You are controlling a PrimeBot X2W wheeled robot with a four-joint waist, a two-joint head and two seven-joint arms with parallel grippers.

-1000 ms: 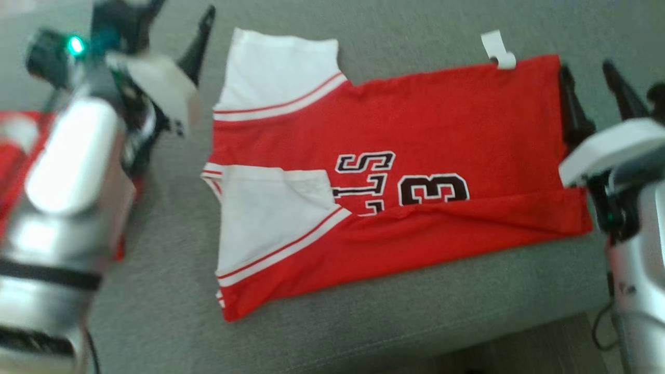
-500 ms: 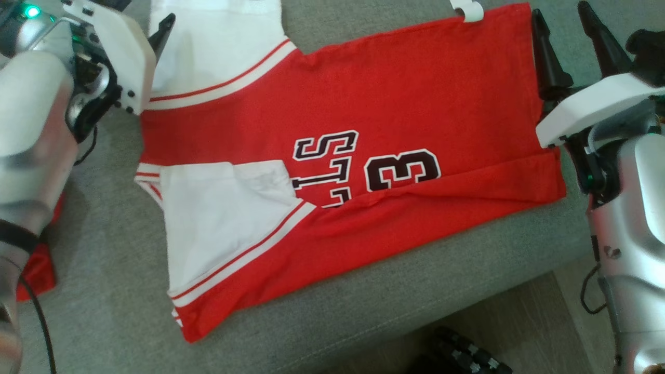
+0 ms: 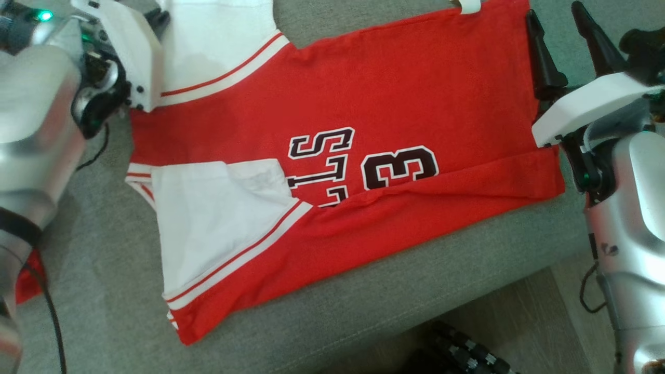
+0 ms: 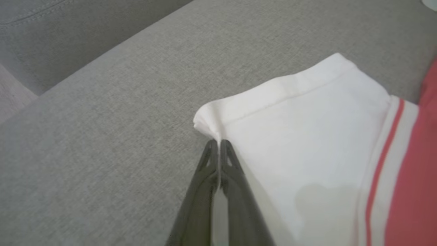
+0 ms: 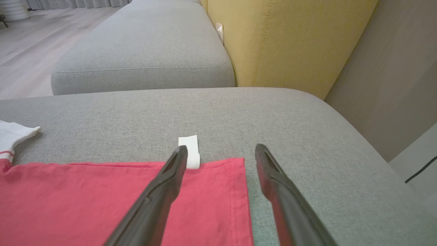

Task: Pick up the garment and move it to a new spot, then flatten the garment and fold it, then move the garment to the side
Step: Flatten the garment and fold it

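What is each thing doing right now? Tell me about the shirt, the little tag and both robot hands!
jersey: spread on the grey sofa, near edge folded over its front.
near sleeve: folded in over the front.
white tag: sticking out past the jersey's edge.
left gripper: shut, pinching the corner of the far sleeve.
right gripper: open at the jersey's corner, holding nothing.

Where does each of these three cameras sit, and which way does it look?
Head view: on the head, looking down at the jersey on the grey sofa; left gripper and right gripper show.
Left wrist view: on the left wrist, along its shut fingers pinching the white sleeve.
Right wrist view: on the right wrist, along its open fingers over the jersey's hem, toward a yellow backrest.
Shared: head and right wrist views show the white tag.
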